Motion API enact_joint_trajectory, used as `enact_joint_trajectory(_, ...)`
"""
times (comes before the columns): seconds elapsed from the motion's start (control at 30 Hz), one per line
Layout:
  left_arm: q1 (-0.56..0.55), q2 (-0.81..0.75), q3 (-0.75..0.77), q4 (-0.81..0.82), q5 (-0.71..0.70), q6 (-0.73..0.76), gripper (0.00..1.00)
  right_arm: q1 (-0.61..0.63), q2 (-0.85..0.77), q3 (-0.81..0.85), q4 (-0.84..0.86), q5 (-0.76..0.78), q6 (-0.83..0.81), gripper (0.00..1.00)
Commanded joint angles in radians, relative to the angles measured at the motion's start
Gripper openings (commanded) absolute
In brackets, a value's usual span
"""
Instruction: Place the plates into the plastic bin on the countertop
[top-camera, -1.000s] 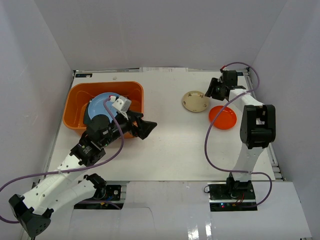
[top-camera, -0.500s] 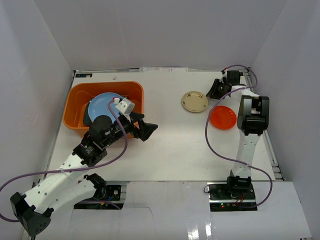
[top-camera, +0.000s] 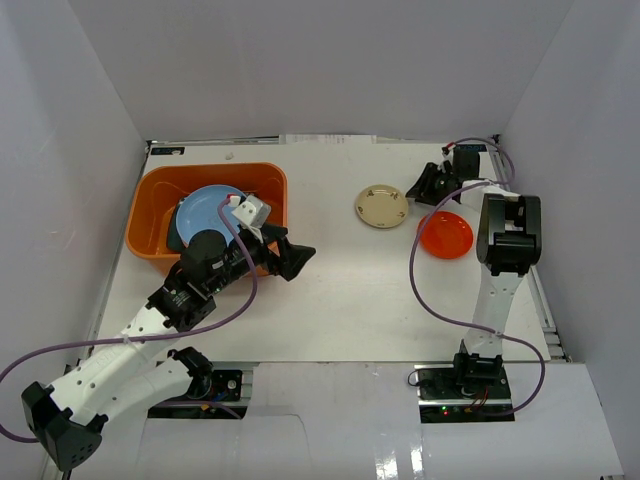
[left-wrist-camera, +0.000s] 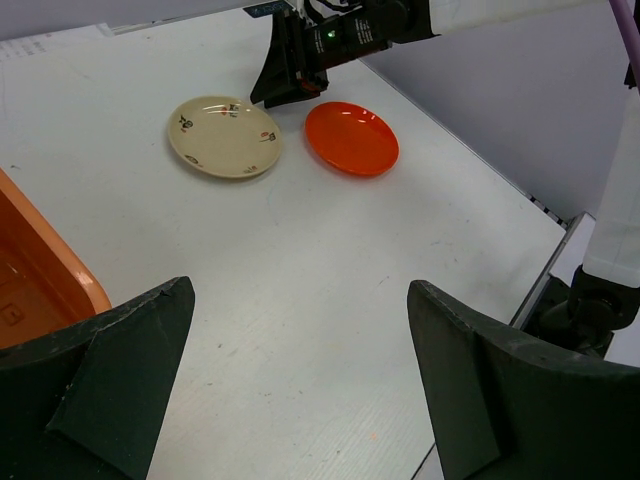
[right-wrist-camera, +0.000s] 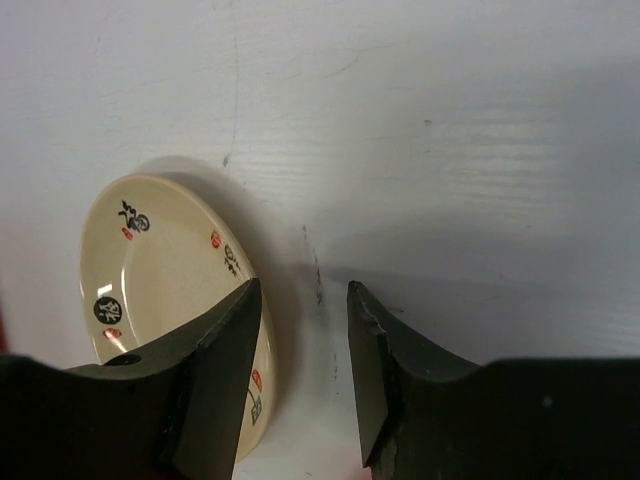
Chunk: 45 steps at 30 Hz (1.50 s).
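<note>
Grabbing the cream plate (top-camera: 382, 206) by its rim looks like the step in hand, w/ the right gripper (top-camera: 425, 185) low at that plate's right edge. In the wrist view its fingers sit a narrow gap apart, nothing btwn them but bare counter (top-camera: 340, 290); one finger overlaps the rim, the other is off to the side. To do it well: slide left so the rim sits in the gap, one finger over and one under the lip, then close firmly. A shallow rim likely slips, so lift slowly and keep it near level. The orange plate (top-camera: 445, 234) lies just right of and nearer than the cream one; avoid nudging it.

Left gripper (top-camera: 283, 251) has its fingers wide apart, empty, by the near right corner of the plastic bin (top-camera: 150, 180).

Cream plate: small, round, shallow, pale tan w/ small dark and red marks inside, flat on the counter, far-centre, well apart from the bin at far left. A blue plate (top-camera: 205, 205) already rests in the bin.
</note>
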Motion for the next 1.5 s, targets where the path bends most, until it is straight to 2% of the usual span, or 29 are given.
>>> enact_joint_trajectory(0.0,-0.005,-0.009,-0.008,0.014,-0.004,0.007,0.98,0.0,-0.084,-0.088,0.093,-0.046,0.007,0.46)
enact_joint_trajectory(0.07,-0.005,-0.009,-0.008,0.014,-0.006,0.006,0.98,0.011,-0.101,-0.119,0.099,-0.09,-0.009,0.48)
enact_joint_trajectory(0.23,-0.007,-0.017,-0.008,0.014,-0.004,0.006,0.98,0.022,-0.081,-0.181,0.078,-0.088,-0.019,0.49)
enact_joint_trajectory(0.4,-0.007,-0.023,-0.011,0.013,-0.009,0.004,0.98,0.022,-0.095,-0.246,0.166,-0.096,0.03,0.46)
enact_joint_trajectory(0.53,-0.007,-0.028,-0.009,0.011,-0.009,0.004,0.98,0.051,-0.112,-0.253,0.171,-0.085,0.043,0.39)
enact_joint_trajectory(0.6,-0.007,-0.032,-0.008,0.01,-0.012,0.006,0.98,0.053,-0.107,-0.236,0.146,-0.073,0.038,0.32)
enact_joint_trajectory(0.63,-0.007,-0.035,-0.009,0.008,-0.014,0.006,0.98,0.054,-0.109,-0.236,0.145,-0.073,0.038,0.26)
enact_joint_trajectory(0.67,-0.007,-0.04,-0.009,0.008,-0.015,0.007,0.98,0.054,-0.122,-0.246,0.146,-0.067,0.046,0.12)
enact_joint_trajectory(0.7,-0.007,-0.042,-0.008,0.005,-0.018,0.007,0.98,0.054,-0.13,-0.254,0.161,-0.065,0.052,0.08)
enact_joint_trajectory(0.83,-0.007,-0.063,-0.006,-0.002,-0.037,0.01,0.98,0.053,-0.214,-0.28,0.201,-0.081,0.107,0.08)
enact_joint_trajectory(1.0,-0.007,-0.118,0.001,-0.007,-0.084,0.003,0.98,0.077,-0.434,-0.247,0.233,-0.093,0.214,0.08)
enact_joint_trajectory(1.1,-0.007,-0.152,0.012,0.002,-0.098,-0.025,0.98,0.182,-0.543,-0.156,0.169,-0.015,0.208,0.08)
enact_joint_trajectory(1.17,-0.007,-0.163,0.044,-0.015,-0.119,-0.042,0.98,0.25,-0.558,-0.081,0.137,0.033,0.195,0.08)
enact_joint_trajectory(1.2,-0.007,-0.175,0.052,-0.021,-0.123,-0.045,0.98,0.322,-0.56,-0.061,0.129,0.074,0.19,0.08)
enact_joint_trajectory(1.3,-0.007,-0.2,0.069,-0.018,-0.145,-0.048,0.98,0.458,-0.514,0.017,0.128,0.135,0.19,0.08)
enact_joint_trajectory(1.47,-0.007,-0.204,0.107,-0.015,-0.188,-0.057,0.98,0.586,-0.357,0.137,0.199,0.136,0.242,0.08)
